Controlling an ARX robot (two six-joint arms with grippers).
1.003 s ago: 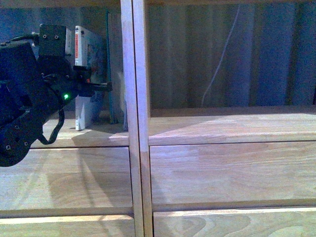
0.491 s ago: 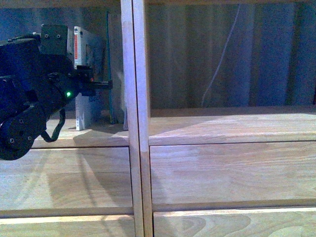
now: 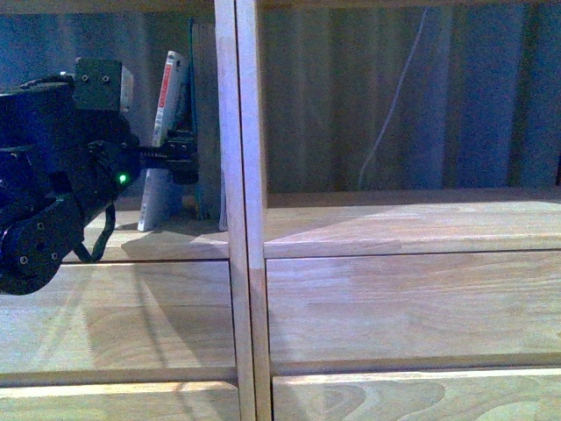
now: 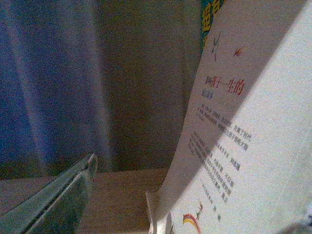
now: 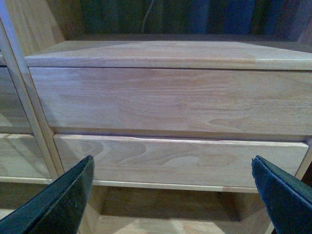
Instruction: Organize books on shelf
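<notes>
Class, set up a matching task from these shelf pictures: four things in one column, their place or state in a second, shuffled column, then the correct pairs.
Things:
1. white book
2. teal book
3. right gripper
4. right-hand shelf bay

States:
A. open, facing drawer fronts
B. upright beside the centre post
C. tilted, leaning rightward
D. holds no books

Pairs: 1-C, 2-B, 3-A, 4-D

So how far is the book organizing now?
Done: a slim teal book stands upright against the shelf divider. In hand: the left gripper is at the white paperback, which leans toward it. Left: letting go of it and backing away. The right gripper waits open, empty, before the drawers.
</notes>
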